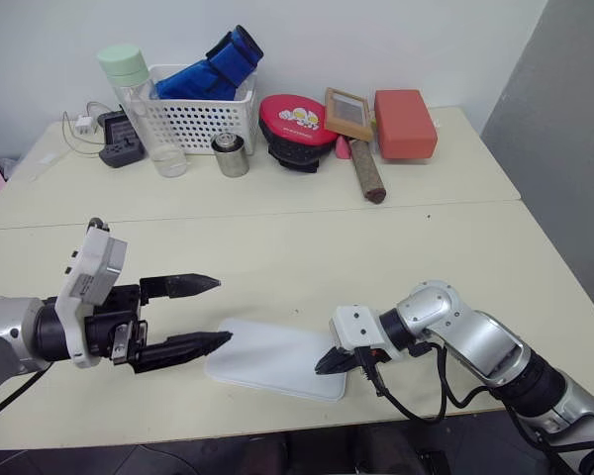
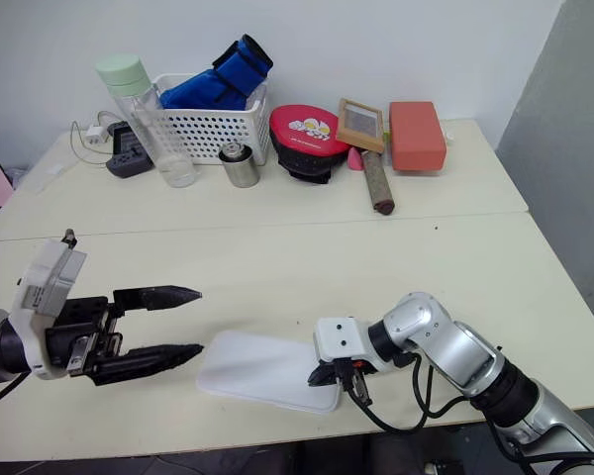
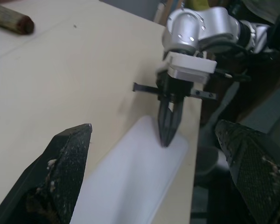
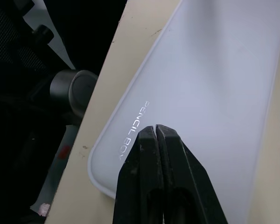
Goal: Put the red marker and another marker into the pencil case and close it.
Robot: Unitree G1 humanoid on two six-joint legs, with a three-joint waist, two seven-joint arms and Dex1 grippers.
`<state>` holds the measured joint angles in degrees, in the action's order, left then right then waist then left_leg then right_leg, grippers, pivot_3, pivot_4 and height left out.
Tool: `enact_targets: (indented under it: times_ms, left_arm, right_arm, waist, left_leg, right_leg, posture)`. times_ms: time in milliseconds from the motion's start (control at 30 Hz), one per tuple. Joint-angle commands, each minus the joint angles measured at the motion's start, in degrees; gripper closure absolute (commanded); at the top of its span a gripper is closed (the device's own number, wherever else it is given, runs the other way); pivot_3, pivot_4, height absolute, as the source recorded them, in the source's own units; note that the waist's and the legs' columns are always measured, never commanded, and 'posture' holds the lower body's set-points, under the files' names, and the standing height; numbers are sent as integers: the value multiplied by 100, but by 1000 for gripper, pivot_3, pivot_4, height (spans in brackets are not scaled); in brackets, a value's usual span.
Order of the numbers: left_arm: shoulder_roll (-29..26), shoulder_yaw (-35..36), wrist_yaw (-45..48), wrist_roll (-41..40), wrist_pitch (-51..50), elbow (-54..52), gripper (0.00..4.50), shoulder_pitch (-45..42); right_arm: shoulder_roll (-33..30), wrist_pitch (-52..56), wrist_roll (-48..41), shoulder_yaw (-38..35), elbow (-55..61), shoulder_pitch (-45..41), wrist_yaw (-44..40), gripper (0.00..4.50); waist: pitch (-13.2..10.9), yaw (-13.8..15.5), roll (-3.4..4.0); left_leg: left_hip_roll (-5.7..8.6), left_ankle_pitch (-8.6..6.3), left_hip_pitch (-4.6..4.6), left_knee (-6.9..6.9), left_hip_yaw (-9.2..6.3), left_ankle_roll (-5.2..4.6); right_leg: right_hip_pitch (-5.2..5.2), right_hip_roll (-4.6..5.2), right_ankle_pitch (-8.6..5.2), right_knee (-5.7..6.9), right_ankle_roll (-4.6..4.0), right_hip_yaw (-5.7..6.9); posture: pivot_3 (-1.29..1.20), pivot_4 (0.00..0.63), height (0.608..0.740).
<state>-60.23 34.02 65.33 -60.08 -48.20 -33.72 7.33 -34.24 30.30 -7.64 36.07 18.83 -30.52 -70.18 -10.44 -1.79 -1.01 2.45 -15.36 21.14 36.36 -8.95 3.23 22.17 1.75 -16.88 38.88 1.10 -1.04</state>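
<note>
White pencil case (image 1: pixel 277 358) under right claw (image 1: pixel 329 362)

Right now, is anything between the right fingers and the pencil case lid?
Nothing visible. The right gripper, fingers shut, has its tips at the lid of the closed pencil case, near the end printed "PENCIL BOX". The left gripper hangs open off the case's other end.

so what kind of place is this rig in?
Probably a lab or office test bench: two plain cream tables pushed together against a bare white wall, a power strip with a charger at the back, and assorted props such as a white perforated basket.
</note>
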Motion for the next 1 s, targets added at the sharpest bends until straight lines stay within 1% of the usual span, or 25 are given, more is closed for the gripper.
enact_targets:
  times_ms: [33,133,233,300,333,400,467,533,633,700,800,867,967,1000]
  left_arm:
    - [-62,127,27,-47,87,-27,0,-94]
    - [-14,106,-68,-48,78,-12,0,-137]
    - [53,154,-187,-101,66,49,0,-185]
    - [65,170,-197,-117,55,14,0,-159]
    - [67,171,-201,-127,50,1,0,-150]
    - [87,169,-267,-87,83,11,0,-160]
    - [178,175,-520,-75,114,121,0,-294]
    - [274,137,-767,-17,145,192,0,-427]
    - [590,-104,-1498,311,326,497,0,-900]
    - [824,-273,-2046,774,528,841,0,-1229]
    - [1213,-306,-2957,1215,661,1327,0,-1710]
    - [1450,-333,-3573,1755,880,1593,0,-1824]
    - [1771,-274,-4123,2270,1270,1767,0,-1900]
    - [1930,-263,-4306,2464,1436,1831,0,-1829]
  right_arm:
    - [-103,37,411,319,-267,13,32,4469]
    - [-136,-57,282,172,-285,82,-5,4469]
    - [-60,436,-992,-768,93,257,-308,4469]
    - [-69,669,-1595,-1291,244,288,-413,4469]
    - [-72,725,-1759,-1446,259,287,-424,4469]
    - [55,808,-2060,-1897,105,234,-219,4469]
    - [379,876,-2210,-2556,-358,46,450,4469]
    - [473,836,-2174,-2897,-616,-16,792,4469]
    - [507,568,-1748,-3080,-1022,-20,1377,4469]
    - [539,180,-1310,-3164,-1438,19,1920,4469]
    - [697,-92,-1104,-3465,-1699,107,2565,4469]
    - [873,-198,-1019,-3830,-1859,121,3214,4469]
    - [970,-377,-868,-4099,-2046,163,3721,4469]
    - [1054,-444,-855,-4318,-2145,179,4030,4469]
  waist:
    - [0,-1,0]
    - [0,0,0]
    - [-2,6,-1]
    - [-11,10,-1]
    - [-12,10,-1]
    - [-12,9,0]
    - [-12,-9,0]
    - [-13,-3,1]
    - [-14,36,2]
    - [-14,44,2]
    - [-15,31,1]
    - [-15,19,1]
    - [-15,-9,1]
    - [-15,-8,1]
  left_leg:
    - [-1,0,-5,0,1,0]
    - [-3,1,-16,-1,1,2]
    - [-3,2,-17,-1,0,4]
    - [-2,2,-10,-1,0,4]
    - [-3,2,-2,-1,0,4]
    - [-3,2,4,-1,-1,3]
    - [-4,2,3,-3,0,3]
    - [-7,2,0,-6,4,4]
    - [-5,3,0,-6,3,4]
    - [-3,3,5,-5,4,5]
    - [-2,5,7,-6,11,8]
    - [-3,9,15,-6,10,16]
    - [-6,17,16,-7,20,29]
    - [-7,17,16,-7,28,30]
  right_leg:
    - [-5,-1,-3,0,5,0]
    - [-15,-3,-9,0,15,-1]
    - [-16,-3,-9,0,15,-1]
    - [-12,-3,-4,-1,7,-3]
    - [-4,-3,4,-1,-8,-2]
    - [3,-3,5,-1,-9,-2]
    - [3,-4,5,-1,-9,-2]
    - [5,-8,7,3,-13,-2]
    - [3,-7,8,2,-14,-2]
    - [1,-7,8,0,-14,1]
    - [8,-7,9,7,-14,-2]
    - [13,-7,11,5,-15,-3]
    - [20,-7,11,7,-15,-5]
    - [20,-7,11,6,-15,-9]
  posture:
    - [0,150,740]
    - [0,150,740]
    - [0,150,740]
    - [0,150,740]
    - [0,150,740]
    - [0,150,740]
    - [0,150,740]
    - [0,150,740]
    - [0,150,740]
    - [0,150,740]
    - [0,150,740]
    - [0,150,740]
    - [0,150,740]
    - [0,150,740]
